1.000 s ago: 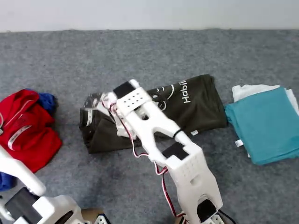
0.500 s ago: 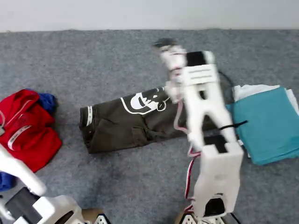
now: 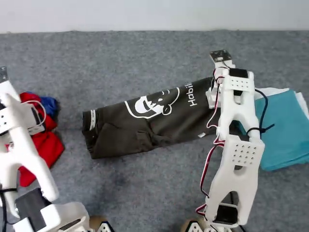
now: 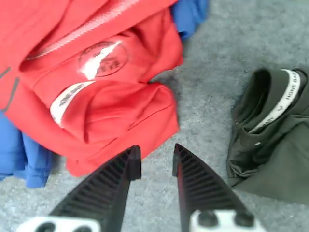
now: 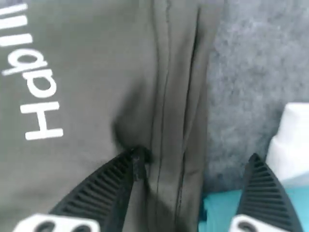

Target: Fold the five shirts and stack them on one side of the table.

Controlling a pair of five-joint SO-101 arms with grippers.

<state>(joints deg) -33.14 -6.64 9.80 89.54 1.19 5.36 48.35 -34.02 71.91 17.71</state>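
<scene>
Bench: a grey, fuzzy bench point(image 3: 145, 53) runs back to a plain white wall point(image 3: 145, 14).
Dark shirt: the dark shirt point(image 3: 154, 121) lies in the middle of the bench, folded into a long strip. Its collar end points at the red shirt. It looks only half done, so one more fold is likely needed.
Right tool: the right tool point(image 5: 195, 162) hangs over the end of the dark shirt nearest the stack. Its jaws are wide apart and hold nothing. One finger touches the cloth by the hem. The other is past the shirt's edge. It looks placed to pinch that end.
Stack: the teal shirt point(image 3: 280, 130) lies folded on the white shirt point(image 3: 260, 93) at the right side. This looks like the pile for done shirts.
Heap: the red shirt point(image 4: 96, 72) sits rumpled on the blue shirt point(image 3: 48, 104) at the left side, not folded yet.
Left tool: the left tool point(image 4: 156, 153) hangs over the red shirt's edge. Its jaws are a little apart with nothing between them.
</scene>
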